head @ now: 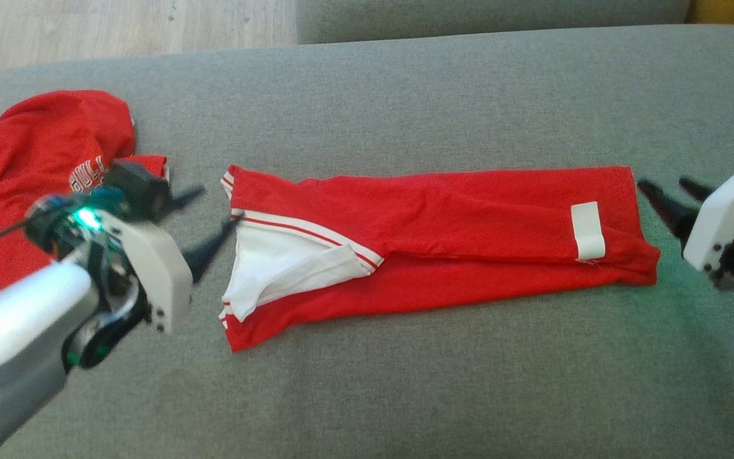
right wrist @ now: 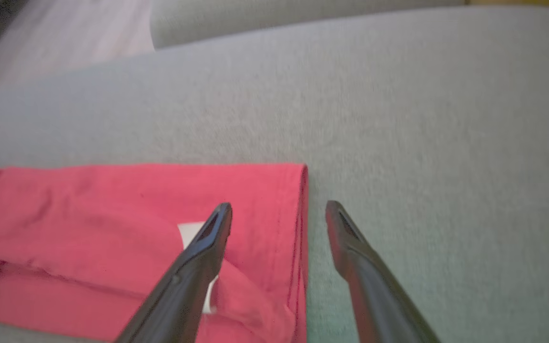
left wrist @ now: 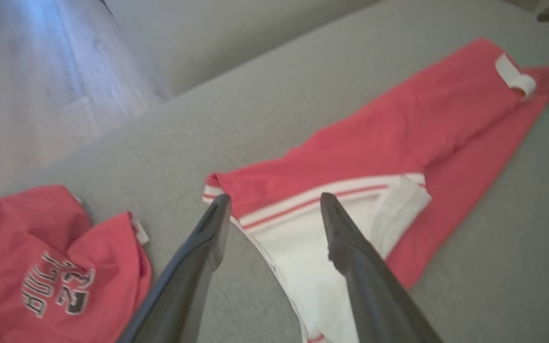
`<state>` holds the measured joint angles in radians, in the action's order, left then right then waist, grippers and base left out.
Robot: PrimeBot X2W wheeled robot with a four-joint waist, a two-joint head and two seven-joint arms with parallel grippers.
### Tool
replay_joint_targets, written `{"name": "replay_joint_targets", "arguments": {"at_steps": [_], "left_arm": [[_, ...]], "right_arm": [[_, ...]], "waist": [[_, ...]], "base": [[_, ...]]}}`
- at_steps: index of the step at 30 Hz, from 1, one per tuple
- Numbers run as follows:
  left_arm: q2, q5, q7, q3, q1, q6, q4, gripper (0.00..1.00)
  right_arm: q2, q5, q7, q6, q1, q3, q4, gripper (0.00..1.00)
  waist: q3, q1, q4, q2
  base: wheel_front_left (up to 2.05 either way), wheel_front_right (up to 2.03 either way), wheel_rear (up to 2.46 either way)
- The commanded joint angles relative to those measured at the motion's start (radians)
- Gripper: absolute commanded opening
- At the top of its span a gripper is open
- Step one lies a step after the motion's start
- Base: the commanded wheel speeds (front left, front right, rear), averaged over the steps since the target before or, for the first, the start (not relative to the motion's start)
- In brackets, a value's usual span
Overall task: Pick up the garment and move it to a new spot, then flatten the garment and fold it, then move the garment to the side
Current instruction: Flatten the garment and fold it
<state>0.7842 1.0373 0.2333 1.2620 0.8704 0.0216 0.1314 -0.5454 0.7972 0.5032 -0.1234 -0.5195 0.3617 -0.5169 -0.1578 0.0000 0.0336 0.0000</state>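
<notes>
The garment (head: 443, 242) lies as a long strip on the grey cushion (head: 405, 395) between the spread, empty left gripper (head: 220, 204) and right gripper (head: 661, 182), seemingly untouched; a clean fold means pinching one end's layers and carrying them squarely across.

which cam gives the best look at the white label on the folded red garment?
Head view: the white label shows whole and sharp near the right end of the folded red garment. Left wrist view has it small and blurred, far off. Right wrist view hides most of it behind a finger of the right gripper.
</notes>
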Motion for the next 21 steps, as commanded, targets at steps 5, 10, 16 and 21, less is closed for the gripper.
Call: {"name": "replay_joint_targets", "arguments": {"at_steps": [5,10,16,21], "left_arm": [[0.013,0.013,-0.173,-0.158,0.015,0.107,-0.002,1.00],[-0.015,0.062,-0.406,-0.280,-0.073,0.224,-0.019,1.00],[-0.086,0.012,-0.493,-0.391,-0.224,0.309,-0.055,1.00],[-0.240,-0.167,-0.495,-0.605,-0.412,0.308,-0.090,1.00]], "right_arm": [[0.047,-0.054,-0.166,-0.007,-0.028,-0.093,0.090,1.00],[0.150,-0.161,-0.359,-0.007,-0.001,-0.163,0.168,1.00],[0.293,-0.320,-0.545,-0.007,0.090,-0.223,0.243,1.00],[0.423,-0.419,-0.663,-0.007,0.188,-0.285,0.266,1.00]], "waist": [[0.016,0.0000,0.004,0.0000],[0.031,0.0000,0.005,0.0000],[0.038,0.0000,0.016,0.0000],[0.042,0.0000,0.027,0.0000]], "base": [[0.00,0.00,0.00],[0.00,0.00,0.00],[0.00,0.00,0.00],[0.00,0.00,0.00]]}}
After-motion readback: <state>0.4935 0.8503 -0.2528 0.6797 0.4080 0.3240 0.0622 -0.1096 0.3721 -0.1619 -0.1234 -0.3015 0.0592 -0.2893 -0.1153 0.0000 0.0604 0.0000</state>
